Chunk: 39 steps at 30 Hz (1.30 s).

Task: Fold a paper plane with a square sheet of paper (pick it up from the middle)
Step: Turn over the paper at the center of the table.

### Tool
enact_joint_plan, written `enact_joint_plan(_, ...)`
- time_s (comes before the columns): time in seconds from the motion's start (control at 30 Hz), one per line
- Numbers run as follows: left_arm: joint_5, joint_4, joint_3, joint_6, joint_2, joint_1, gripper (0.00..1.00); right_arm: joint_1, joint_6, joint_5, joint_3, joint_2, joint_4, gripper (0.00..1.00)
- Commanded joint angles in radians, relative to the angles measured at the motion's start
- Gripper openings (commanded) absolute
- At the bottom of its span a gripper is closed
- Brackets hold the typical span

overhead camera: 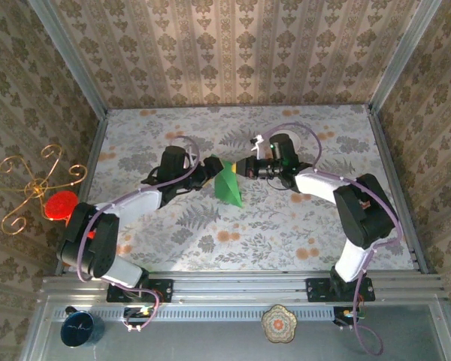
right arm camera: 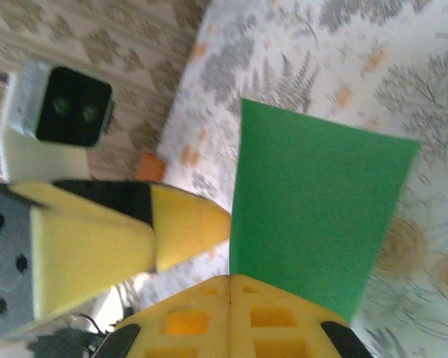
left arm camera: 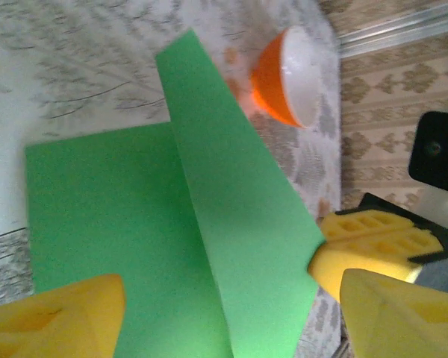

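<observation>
— Green sheet of paper (overhead camera: 228, 188): where is it?
— Mid-table (overhead camera: 301, 241), between the two grippers. One flap stands up and the rest lies flat.
— Right gripper (overhead camera: 246, 167)?
— Its jaws are pressed together, pinching the raised flap's edge.
— Left gripper (overhead camera: 209, 170)?
— Its jaws are spread wide with the sheet between them, gripping nothing.

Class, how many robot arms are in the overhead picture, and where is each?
2. The left arm reaches in from the lower left, the right arm from the lower right; both meet at the green paper. None seems hidden.
</observation>
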Motion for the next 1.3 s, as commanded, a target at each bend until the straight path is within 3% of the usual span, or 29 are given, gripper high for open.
enact_joint_plan(0.0, 0.046, 0.110, -0.010, 0.021, -0.028, -0.018, 0.79, -0.015, 0.182, 0.017, -0.032, -0.043, 0.137, 0.03)
enact_joint_plan(0.27, 0.109, 0.229, 0.031, 0.042, 0.023, -0.043, 0.75, -0.034, 0.394, -0.004, -0.051, -0.059, 0.308, 0.04)
enact_joint_plan(0.53, 0.156, 0.341, 0.043, 0.018, 0.066, -0.051, 0.62, -0.054, 0.495, -0.025, -0.059, -0.043, 0.407, 0.05)
enact_joint_plan(0.9, 0.175, 0.413, 0.025, -0.015, 0.067, -0.048, 0.39, -0.067, 0.521, -0.024, -0.087, -0.039, 0.443, 0.06)
enact_joint_plan(1.27, 0.170, 0.427, 0.016, -0.037, 0.061, -0.039, 0.27, -0.076, 0.531, -0.019, -0.110, -0.041, 0.456, 0.11)
